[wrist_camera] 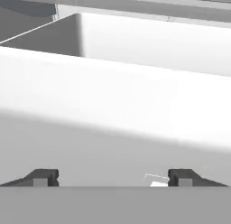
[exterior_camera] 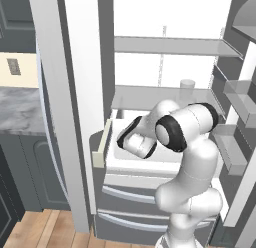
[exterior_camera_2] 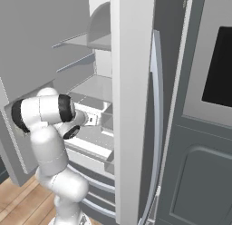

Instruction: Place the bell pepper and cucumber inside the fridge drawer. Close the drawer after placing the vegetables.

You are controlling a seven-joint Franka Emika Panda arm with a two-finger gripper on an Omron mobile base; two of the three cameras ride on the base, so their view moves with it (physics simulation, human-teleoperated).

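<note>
From the left base view we see the open fridge with flat grey shelves (exterior_camera: 170, 46) above and the wide, shallow white fridge drawer (exterior_camera: 111, 142) pulled out, the white arm bent over it — a grey marble counter (exterior_camera: 17, 109) and wooden floor (exterior_camera: 35, 229) lie left. The right base view shows the drawer past the white fridge door (exterior_camera_2: 131, 106). In the hand view the end effector (wrist_camera: 113, 178) is spread wide, empty, at the drawer's white front.
</note>
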